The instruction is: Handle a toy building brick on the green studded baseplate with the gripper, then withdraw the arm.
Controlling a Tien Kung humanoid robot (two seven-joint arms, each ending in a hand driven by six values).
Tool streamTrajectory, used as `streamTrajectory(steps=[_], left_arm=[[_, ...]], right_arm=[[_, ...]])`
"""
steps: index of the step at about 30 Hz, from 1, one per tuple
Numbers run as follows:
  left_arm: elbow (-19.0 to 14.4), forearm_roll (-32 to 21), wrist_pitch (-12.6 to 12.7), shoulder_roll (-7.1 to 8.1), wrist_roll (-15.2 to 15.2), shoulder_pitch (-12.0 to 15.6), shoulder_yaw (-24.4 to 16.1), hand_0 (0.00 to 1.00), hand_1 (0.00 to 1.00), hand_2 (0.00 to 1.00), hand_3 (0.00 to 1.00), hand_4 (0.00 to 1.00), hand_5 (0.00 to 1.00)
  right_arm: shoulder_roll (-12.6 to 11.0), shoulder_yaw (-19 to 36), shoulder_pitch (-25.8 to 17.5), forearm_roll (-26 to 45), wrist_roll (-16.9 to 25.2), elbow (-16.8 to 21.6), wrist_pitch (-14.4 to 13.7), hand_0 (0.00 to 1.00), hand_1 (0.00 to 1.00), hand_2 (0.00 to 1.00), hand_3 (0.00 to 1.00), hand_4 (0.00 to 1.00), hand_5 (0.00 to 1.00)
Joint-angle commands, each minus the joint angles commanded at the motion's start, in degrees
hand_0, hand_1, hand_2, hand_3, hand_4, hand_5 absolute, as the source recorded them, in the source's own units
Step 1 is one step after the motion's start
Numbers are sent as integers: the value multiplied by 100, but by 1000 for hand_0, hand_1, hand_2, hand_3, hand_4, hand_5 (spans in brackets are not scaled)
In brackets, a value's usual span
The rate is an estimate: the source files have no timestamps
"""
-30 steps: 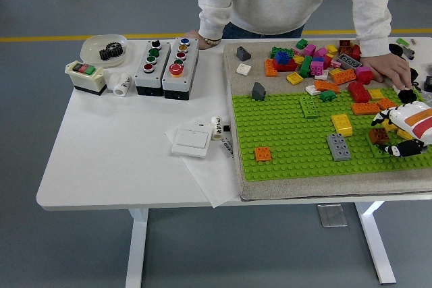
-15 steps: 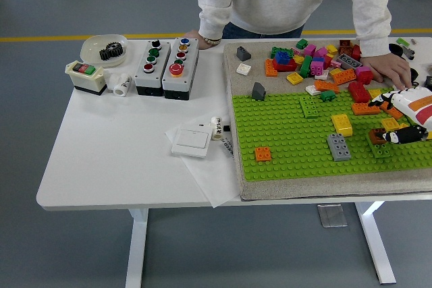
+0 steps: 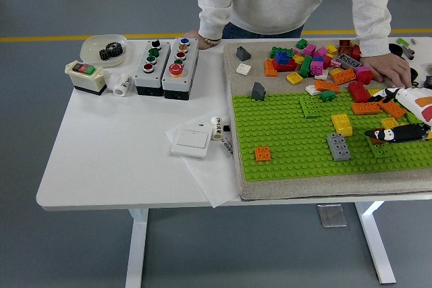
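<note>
Reaching in from the right edge, the right hand [image 3: 398,131] is seen raised over the green studded baseplate [image 3: 290,146].
Fingers [image 3: 390,134] stretched flat beside a brown brick [image 3: 376,134], w/ grip not discernible; grey brick [image 3: 338,146] & yellow brick [image 3: 341,124] sit nearby.

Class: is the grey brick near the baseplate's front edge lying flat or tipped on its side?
Flat. The grey brick sits on the green baseplate with its studs facing up, all visible from above.

right hand [image 3: 405,123] cropped at edge
</note>
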Motion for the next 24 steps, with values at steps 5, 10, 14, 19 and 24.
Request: streamTrajectory(steps=[5, 10, 14, 19, 24], left_arm=[[0, -12, -1, 6, 2, -1, 11, 799, 819, 803, 650, 707, 634], [0, -24, 0, 5, 3, 5, 17, 800, 820, 803, 652, 707, 633], [0, -18, -1, 3, 5, 3, 12, 800, 820, 803, 653, 707, 632], [-2, -22, -2, 5, 8, -1, 21, 800, 820, 803, 653, 707, 632], [-1, -37, 1, -1, 6, 6, 27, 800, 819, 803, 653, 708, 630]], right_arm=[[-74, 34, -183, 69, -56, 173, 153, 688, 691, 727, 647, 882, 684], [-72, 32, -303, 49, -104, 205, 218, 688, 690, 729, 654, 883, 683], [-42, 29, -342, 30, -123, 154, 221, 684, 688, 725, 651, 885, 679], [-28, -52, -332, 55, -120, 23, 243, 684, 688, 725, 651, 885, 679], [-8, -108, -340, 8, -126, -166, 227, 686, 687, 725, 658, 888, 674]])
